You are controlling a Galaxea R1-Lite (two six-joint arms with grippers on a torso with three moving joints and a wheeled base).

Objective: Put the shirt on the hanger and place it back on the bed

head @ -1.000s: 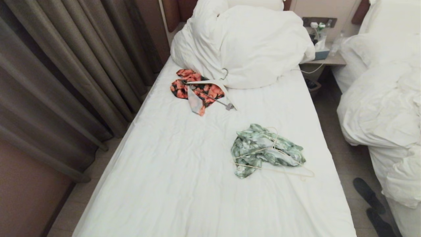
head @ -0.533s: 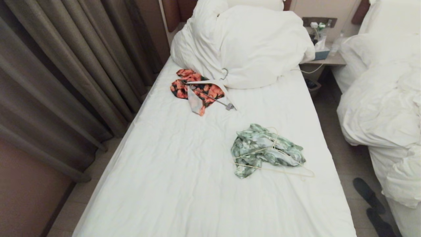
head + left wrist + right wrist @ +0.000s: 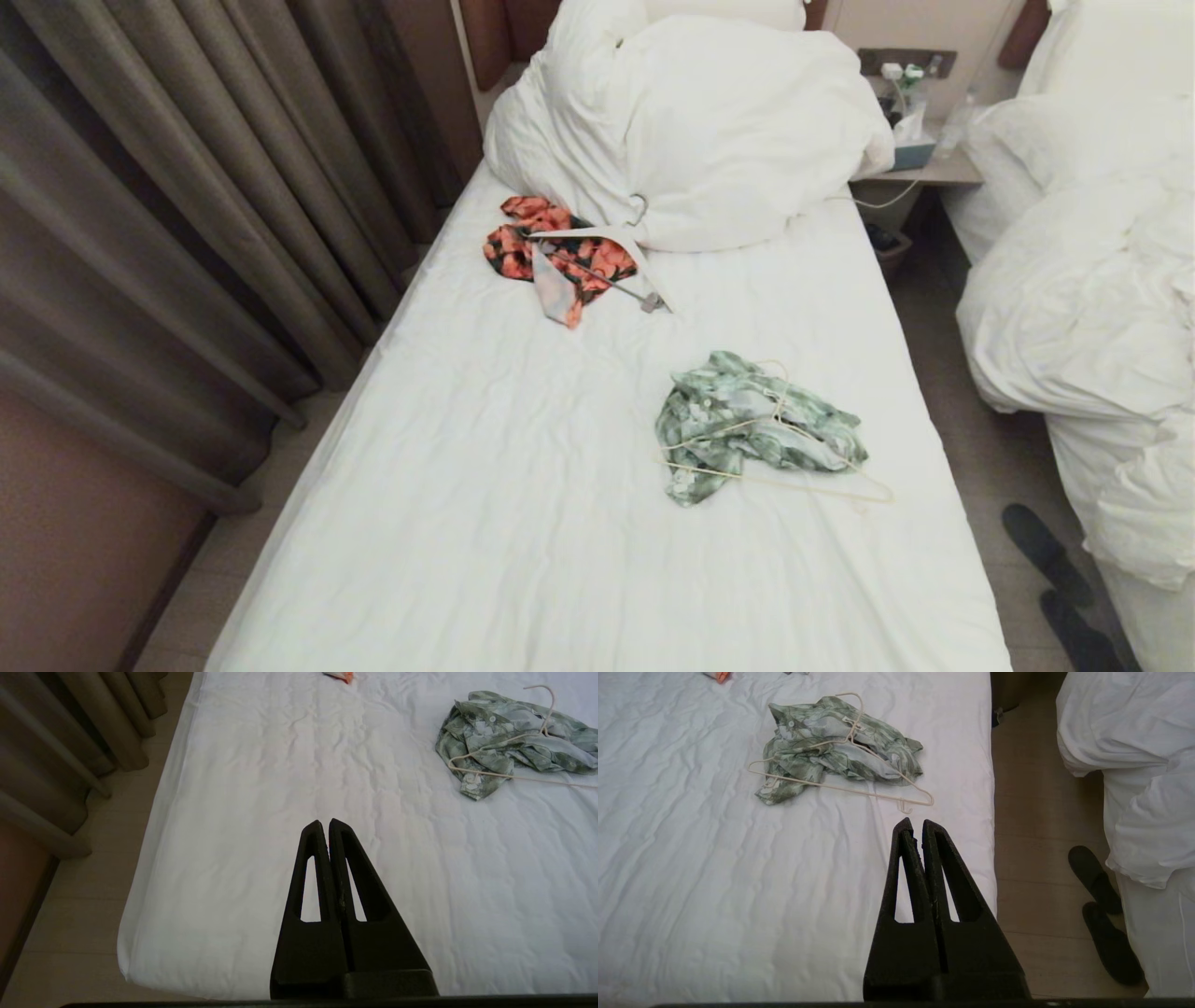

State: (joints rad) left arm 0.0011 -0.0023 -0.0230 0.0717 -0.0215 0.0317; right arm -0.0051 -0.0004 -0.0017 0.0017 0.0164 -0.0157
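Left gripper (image 3: pixel 324 823) low over near end of bed (image 3: pixel 523 523), pointing along sheet toward pillows, jaws pressed together, empty. Right gripper (image 3: pixel 915 822) same pose near bed's right edge, jaws pressed together, empty, tips just short of hanger's near corner. Neither arm in head view.

Shirt (image 3: pixel 747 425) crumpled in a heap on sheet, right of bed's middle, well apart from both grippers. Green-and-white washed print, pale flowers, darker leaf shapes; buttons visible in wrist views; folded over itself, one lobe spilling toward foot of bed, not spread flat.

Hanger (image 3: pixel 789 483) thin, cream, lying flat partly on top of shirt, not threaded through it as far as visible. Slim hook at far side over shirt's upper edge; one arm crossing cloth diagonally; long bottom bar on bare sheet along shirt's near side, running out to right past cloth, small notch hook near that corner.

Orange-red garment (image 3: pixel 551 247) with white hanger (image 3: pixel 611 252) across it, farther up bed, just beside pillows (image 3: pixel 709 131). Curtain (image 3: pixel 187 205) along left. Second bed (image 3: pixel 1092 308) at right, dark slippers (image 3: pixel 1055 579) on floor between.
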